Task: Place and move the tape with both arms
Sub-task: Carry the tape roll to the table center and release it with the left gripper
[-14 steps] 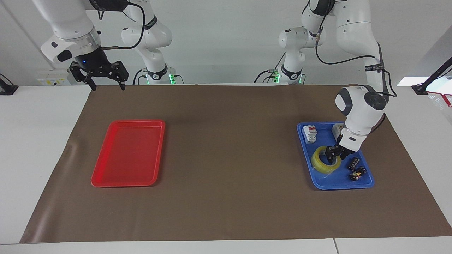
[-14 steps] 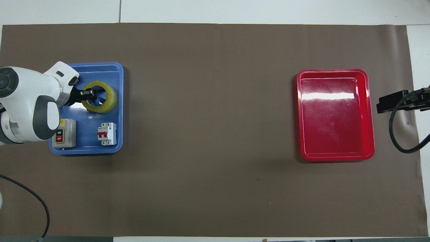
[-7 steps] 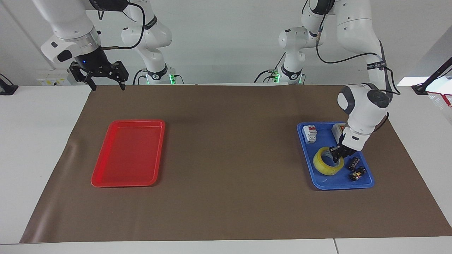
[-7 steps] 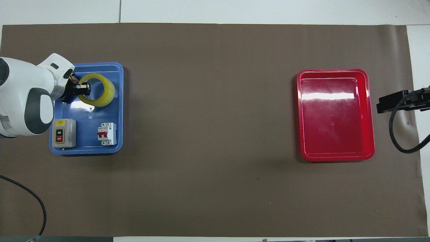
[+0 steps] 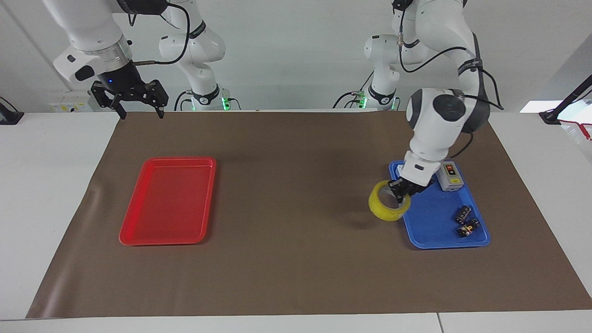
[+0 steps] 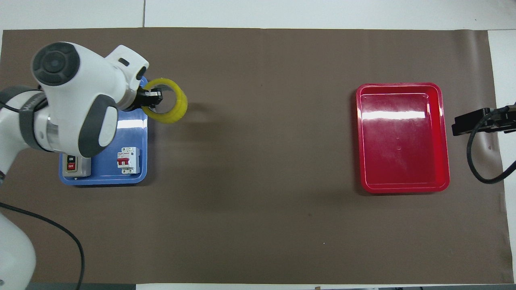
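The tape (image 5: 387,209) is a translucent yellow roll. My left gripper (image 5: 401,192) is shut on its rim, one finger inside the ring, and holds it in the air over the blue tray's (image 5: 434,231) edge that faces the table's middle. In the overhead view the tape (image 6: 171,108) hangs from the left gripper (image 6: 152,98) just off the blue tray (image 6: 133,133), over the brown mat. My right gripper (image 5: 137,104) is open and empty, waiting high over the mat's edge near its own base; it also shows in the overhead view (image 6: 467,122).
A red tray (image 5: 169,199) lies empty toward the right arm's end of the table, seen also from overhead (image 6: 403,137). The blue tray holds a grey switch box (image 5: 450,175), a white circuit breaker (image 6: 128,160) and small black parts (image 5: 467,222).
My left gripper has lifted the tape out of the blue tray and carried it toward the table's middle, past the tray's edge. The right arm has not moved.
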